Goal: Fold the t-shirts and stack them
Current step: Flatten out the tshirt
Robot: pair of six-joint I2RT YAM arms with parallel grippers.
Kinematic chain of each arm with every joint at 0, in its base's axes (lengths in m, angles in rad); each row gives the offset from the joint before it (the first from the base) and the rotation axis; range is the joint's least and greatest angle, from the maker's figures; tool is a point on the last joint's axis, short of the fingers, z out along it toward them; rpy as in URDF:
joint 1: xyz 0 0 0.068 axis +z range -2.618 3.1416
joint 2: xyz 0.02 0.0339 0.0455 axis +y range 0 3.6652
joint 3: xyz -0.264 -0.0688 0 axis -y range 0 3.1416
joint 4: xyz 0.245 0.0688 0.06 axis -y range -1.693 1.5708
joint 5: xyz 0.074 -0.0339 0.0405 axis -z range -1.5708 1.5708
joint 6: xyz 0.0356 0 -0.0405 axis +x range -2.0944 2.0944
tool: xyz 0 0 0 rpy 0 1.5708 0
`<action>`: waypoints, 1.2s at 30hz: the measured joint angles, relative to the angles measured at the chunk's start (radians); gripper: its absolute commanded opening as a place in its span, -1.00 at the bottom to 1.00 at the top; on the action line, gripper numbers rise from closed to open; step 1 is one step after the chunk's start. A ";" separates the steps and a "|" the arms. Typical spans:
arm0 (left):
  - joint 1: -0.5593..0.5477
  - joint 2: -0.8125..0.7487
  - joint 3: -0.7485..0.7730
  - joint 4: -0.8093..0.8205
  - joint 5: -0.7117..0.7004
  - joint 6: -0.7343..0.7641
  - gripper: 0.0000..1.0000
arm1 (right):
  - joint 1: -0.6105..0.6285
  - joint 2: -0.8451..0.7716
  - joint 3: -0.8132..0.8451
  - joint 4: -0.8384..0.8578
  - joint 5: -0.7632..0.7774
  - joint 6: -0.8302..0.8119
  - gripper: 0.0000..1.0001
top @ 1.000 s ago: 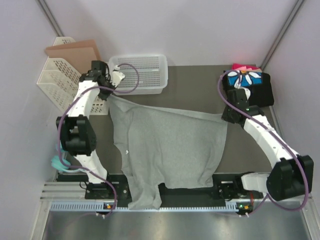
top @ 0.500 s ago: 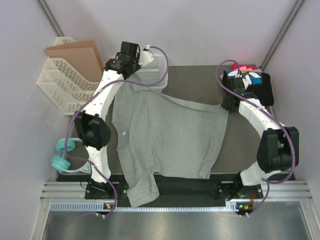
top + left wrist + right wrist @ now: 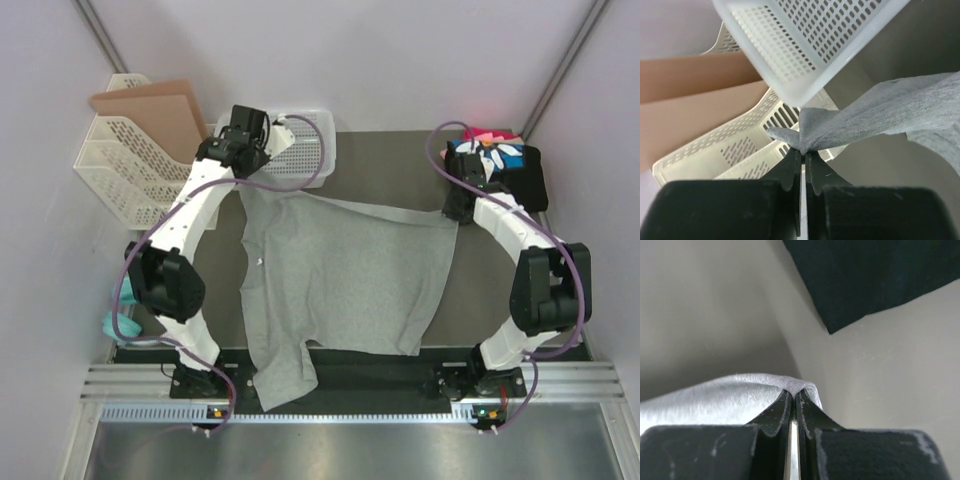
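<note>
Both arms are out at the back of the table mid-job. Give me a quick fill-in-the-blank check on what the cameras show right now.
1. The left tool and the right tool are each ____ on a far corner of the grey t-shirt.
2. The perforated basket just beyond the left tool is ____ in colour.
3. The folded daisy-print shirt lies at the far ____ corner of the table.

Missing words: shut; white; right.
</note>
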 measured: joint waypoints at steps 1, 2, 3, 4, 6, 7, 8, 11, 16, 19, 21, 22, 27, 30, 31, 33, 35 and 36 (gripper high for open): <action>0.002 -0.021 -0.017 0.003 0.000 0.000 -1.00 | 0.000 0.002 0.005 -0.003 0.006 -0.002 -1.00; 0.004 -0.045 -0.037 0.007 -0.003 0.000 -1.00 | 0.000 0.006 0.015 -0.006 0.011 -0.004 -1.00; 0.006 -0.070 -0.058 0.013 -0.009 0.000 -1.00 | 0.000 0.011 0.028 -0.010 0.016 -0.006 -1.00; 0.008 -0.097 -0.078 0.014 -0.018 0.002 -1.00 | 0.000 0.019 0.043 -0.011 0.019 -0.008 -1.00; 0.011 -0.126 -0.092 0.012 -0.023 0.003 -1.00 | 0.000 0.035 0.069 -0.007 0.020 -0.008 -1.00; 0.012 -0.135 -0.092 0.013 -0.022 -0.002 -1.00 | 0.000 0.044 0.077 -0.004 0.019 -0.008 -1.00; 0.011 -0.140 -0.092 0.013 -0.021 -0.007 -0.76 | 0.000 0.050 0.082 -0.002 0.019 -0.008 -1.00; -0.002 -0.145 -0.093 0.008 -0.019 -0.034 -0.11 | 0.000 0.076 0.087 0.001 0.018 -0.008 -1.00; -0.031 -0.145 -0.125 -0.009 -0.009 -0.106 0.60 | 0.000 0.102 0.087 -0.003 0.018 -0.009 -1.00; -0.037 -0.161 -0.131 -0.040 0.023 -0.151 0.66 | 0.000 0.109 0.092 -0.005 0.018 -0.011 -1.00; -0.039 -0.187 -0.131 -0.079 0.071 -0.176 0.67 | 0.000 0.114 0.103 -0.011 0.019 -0.013 -0.86; -0.040 -0.209 -0.132 -0.109 0.097 -0.184 0.67 | 0.000 0.114 0.110 -0.014 0.019 -0.015 -0.71; -0.095 -0.423 -0.336 -0.150 0.194 -0.173 0.54 | 0.000 0.114 0.154 -0.026 0.037 -0.024 0.28; -0.134 -0.529 -0.552 -0.172 0.215 -0.128 0.49 | 0.009 0.113 0.166 -0.035 0.066 -0.031 0.49; -0.138 -0.537 -0.610 -0.178 0.214 -0.117 0.48 | 0.012 0.111 0.166 -0.040 0.076 -0.030 0.49; -0.146 -0.532 -0.728 -0.165 0.201 -0.095 0.49 | 0.020 0.099 0.166 -0.061 0.104 -0.034 0.41; -0.150 -0.520 -0.813 -0.153 0.179 -0.079 0.47 | 0.031 0.061 0.151 -0.068 0.115 -0.033 0.32; -0.150 -0.512 -0.846 -0.145 0.166 -0.071 0.44 | 0.040 0.025 0.132 -0.072 0.114 -0.031 0.29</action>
